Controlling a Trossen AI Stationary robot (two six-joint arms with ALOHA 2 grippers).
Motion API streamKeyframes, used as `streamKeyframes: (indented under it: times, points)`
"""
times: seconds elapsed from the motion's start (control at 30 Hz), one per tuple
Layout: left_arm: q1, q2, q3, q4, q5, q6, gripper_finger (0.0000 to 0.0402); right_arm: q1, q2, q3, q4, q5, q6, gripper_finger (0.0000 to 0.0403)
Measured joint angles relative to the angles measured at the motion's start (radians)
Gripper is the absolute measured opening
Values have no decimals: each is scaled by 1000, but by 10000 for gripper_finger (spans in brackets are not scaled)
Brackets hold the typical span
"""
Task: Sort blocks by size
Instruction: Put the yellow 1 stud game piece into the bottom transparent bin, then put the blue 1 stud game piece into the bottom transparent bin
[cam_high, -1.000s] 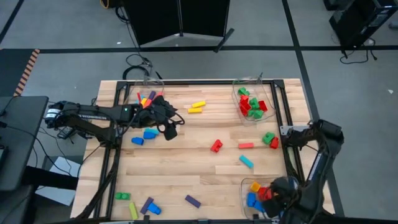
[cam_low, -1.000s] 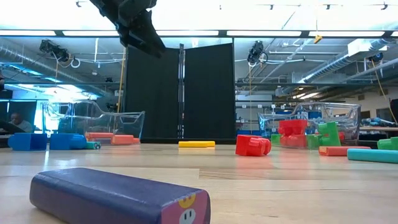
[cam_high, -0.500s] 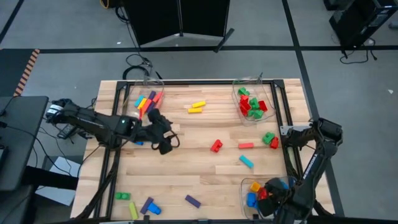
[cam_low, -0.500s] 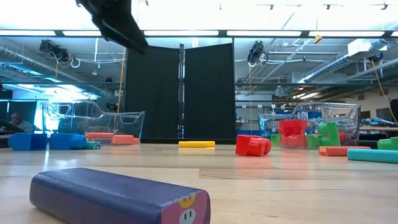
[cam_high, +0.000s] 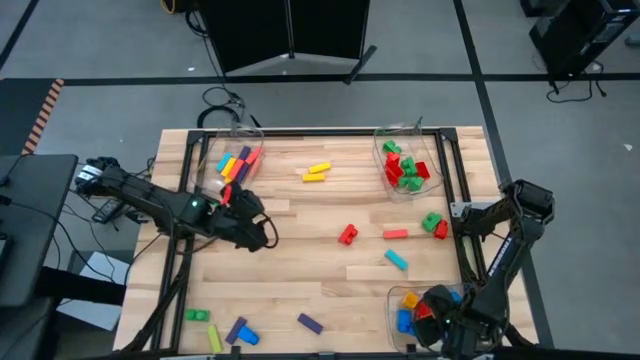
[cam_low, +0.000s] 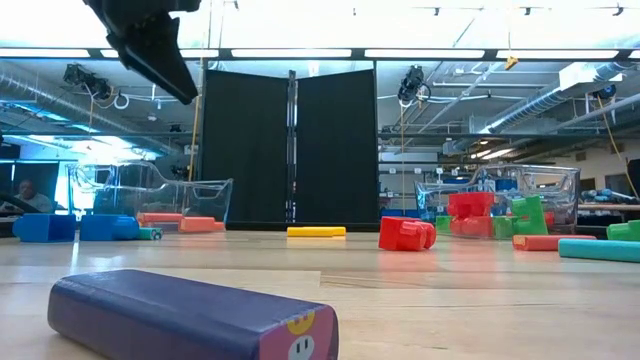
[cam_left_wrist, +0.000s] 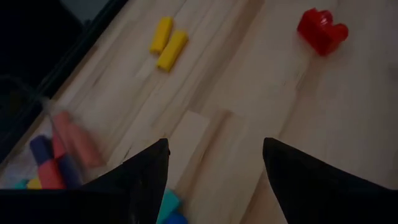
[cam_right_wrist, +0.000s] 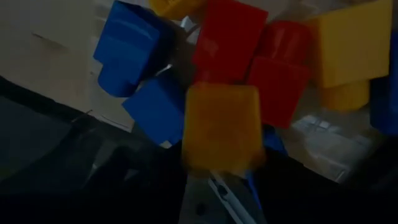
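Blocks (cam_high: 346, 234) lie scattered over the wooden worktop (cam_high: 320, 280) in the high view: a yellow pair (cam_high: 317, 172) at upper centre, a red brick at centre, a salmon bar (cam_high: 396, 234) and a teal bar (cam_high: 397, 260) right of centre, green and red bricks (cam_high: 434, 224) near the right rail, and green, yellow, purple and blue pieces (cam_high: 225, 330) along the lower left edge.

Three clear bins hold further blocks. The upper-left bin (cam_high: 226, 145) holds long bars in mixed colours. The upper-right bin (cam_high: 405, 150) holds red and green bricks. The lower-right bin (cam_high: 398, 300) holds blue, red and yellow-orange stubs.

The left gripper (cam_high: 258, 232) sits left of centre in the high view, above the worktop and below the upper-left bin. In the left wrist view its jaws are spread with nothing between them; bare wood shows in the gap, with the yellow pair (cam_left_wrist: 166, 42) and the red brick (cam_left_wrist: 322, 29) beyond.

The right gripper (cam_high: 445, 312) is at the lower right of the high view, over the lower-right bin. The right wrist view shows a blurred orange-yellow block (cam_right_wrist: 221, 127) close in front of the camera, with blue, red and yellow stubs behind it. Whether the right jaws are spread or pinching that block cannot be told.

In the low view a purple bar (cam_low: 190, 315) fills the lower left foreground.
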Motion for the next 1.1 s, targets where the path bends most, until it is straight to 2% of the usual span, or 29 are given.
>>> streamKeyframes:
  times: [0.3, 0.5, 0.77, 0.93, 1.1]
  points:
    - [1, 0, 0, -29, 1, -35, 266, 0, -21, 0, 0, -2, 0, 229]
    - [1, 0, 0, -30, 3, -34, 266, 0, -94, -1, -23, 6, -1, 251]
    - [1, 0, 0, -57, 13, -59, 266, 11, -263, -1, -185, 190, -6, 242]
    - [2, -4, 14, -239, 136, -67, 266, 9, -368, -1, -332, 247, -18, 239]
    - [2, -4, 17, -349, 205, -144, 266, -15, -437, -1, -456, 362, -19, 239]
